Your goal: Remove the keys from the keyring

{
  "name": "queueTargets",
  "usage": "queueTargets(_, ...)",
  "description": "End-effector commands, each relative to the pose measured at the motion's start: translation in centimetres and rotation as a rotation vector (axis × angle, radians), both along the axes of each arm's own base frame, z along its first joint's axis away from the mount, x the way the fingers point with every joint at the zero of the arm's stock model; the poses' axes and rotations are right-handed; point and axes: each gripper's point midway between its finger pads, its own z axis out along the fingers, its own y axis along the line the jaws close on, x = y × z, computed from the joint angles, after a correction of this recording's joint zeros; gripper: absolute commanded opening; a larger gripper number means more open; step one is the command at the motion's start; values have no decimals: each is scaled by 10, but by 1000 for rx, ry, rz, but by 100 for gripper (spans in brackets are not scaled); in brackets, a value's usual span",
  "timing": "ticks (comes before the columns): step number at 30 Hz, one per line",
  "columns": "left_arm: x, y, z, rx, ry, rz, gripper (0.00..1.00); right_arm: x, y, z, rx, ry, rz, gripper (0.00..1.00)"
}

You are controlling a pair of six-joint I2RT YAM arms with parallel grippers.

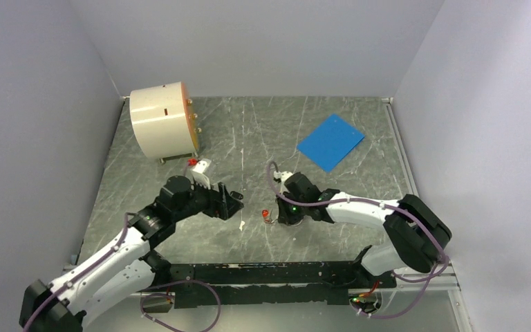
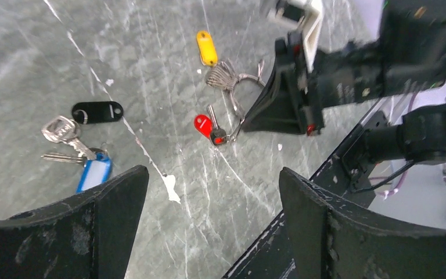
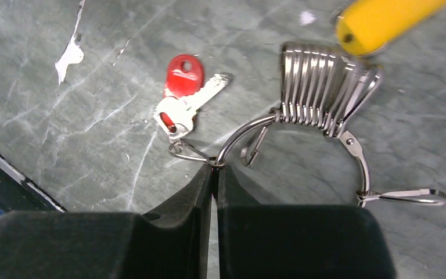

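Right hand (image 3: 215,171): fingers pressed together, tips pinching the thin wire of the keyring (image 3: 313,87) where it lies on the grey marbled counter (image 1: 249,138). Ring sits near mid-counter, flat. Seen from the right wrist, its fanned stack of small metal loops is at 1 o'clock from the fingertips, and one long clip trails off at 3 o'clock. Red-tagged key (image 3: 181,96) lies at 11 o'clock from the tips, just beside them; its small split loop reaches to the pinch point, and I cannot tell whether it is threaded on the ring. Yellow tag (image 3: 383,20) at 1 o'clock, beyond the loop stack and touching it. Left hand (image 2: 212,180): fingers spread wide, nothing between them, hovering above the counter near the ring, at its 9 o'clock in the top view. In the left wrist view, lying loose and well apart from the ring: black tag (image 2: 97,112), silver keys (image 2: 63,129), blue-tagged key (image 2: 93,173). Blue mat (image 1: 330,141) at 1 o'clock from the ring, cream drum (image 1: 160,121) at 10 o'clock.
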Motion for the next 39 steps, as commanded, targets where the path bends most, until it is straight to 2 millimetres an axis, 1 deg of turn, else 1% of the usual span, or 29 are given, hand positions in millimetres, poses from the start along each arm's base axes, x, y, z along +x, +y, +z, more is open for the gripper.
queueTargets(1,16,-25,11,-46,-126,-12,88,11,15,29,193,-30,11,4)
queueTargets(3,20,-34,5,-10,-171,-37,87,13,13,32,223,-27,2,0)
queueTargets(5,23,-43,0,28,-223,-70,87,14,9,33,242,-16,-5,0)
queueTargets(9,28,-63,-11,102,-330,-147,88,18,4,43,272,-34,-19,0)
queueTargets(11,30,-72,-19,136,-369,-186,88,20,2,48,284,-43,-25,0)
queueTargets(13,31,-79,-31,175,-393,-212,89,21,0,50,287,-52,-30,0)
queueTargets(14,32,-83,-33,187,-416,-220,89,21,-1,51,287,-52,-34,0)
queueTargets(16,34,-87,-44,222,-446,-232,89,21,-2,50,286,-49,-38,0)
queueTargets(18,35,-90,-49,238,-482,-239,89,22,-3,50,288,-46,-40,0)
queueTargets(22,28,-100,-55,218,-597,-288,88,22,-3,49,284,-40,-44,0)
queueTargets(27,26,-108,-71,242,-658,-315,88,24,-5,52,275,-45,-55,0)
queueTargets(33,32,-121,-79,231,-751,-290,89,26,-6,54,264,-49,-61,0)
queueTargets(37,32,-128,-84,204,-798,-287,89,26,-6,59,266,-53,-67,0)
queueTargets(39,31,-131,-89,200,-806,-295,89,27,-6,62,269,-58,-70,0)
